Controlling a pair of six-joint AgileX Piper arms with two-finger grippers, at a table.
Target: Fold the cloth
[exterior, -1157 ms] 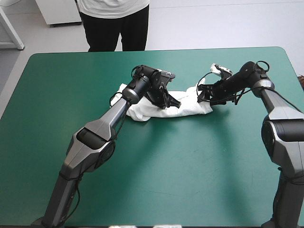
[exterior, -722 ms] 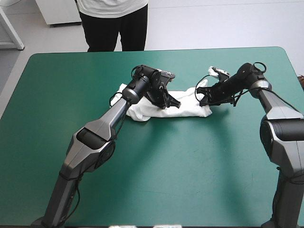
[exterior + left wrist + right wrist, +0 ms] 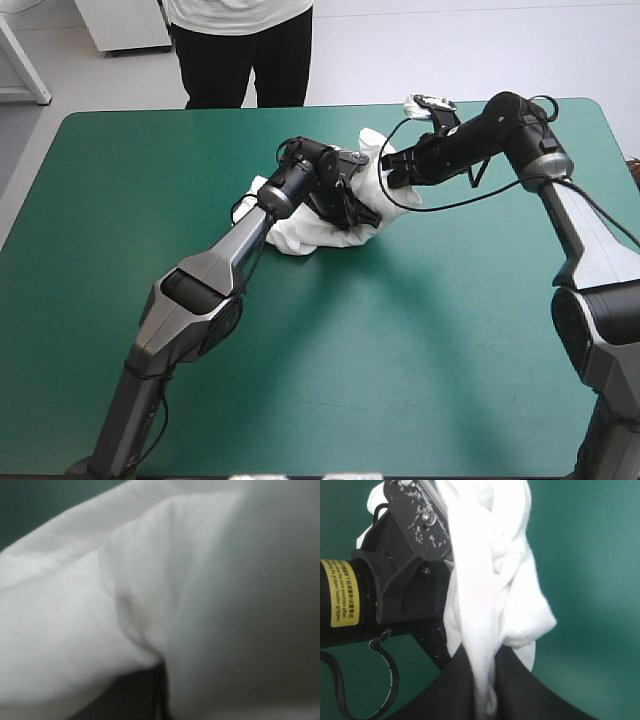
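The white T-shirt lies as a crumpled bundle near the middle of the table, toward its far side. My left gripper rests on the bundle's middle. In the left wrist view, cloth fills the picture around the gripper, shut and resting on the T-shirt. My right gripper holds the T-shirt's right end lifted and carried close to the left gripper. The right wrist view shows that end hanging bunched between its nearly shut fingers, with the left arm's black wrist right beside the cloth.
The two grippers are very close together above the bundle. The teal-green cover spreads wide between the T-shirt and the table's near edge, and to both sides.
My right gripper has risen and swung left and toward the far edge, drawing the T-shirt's right end off the table and toward the left gripper. The left gripper has stayed put.
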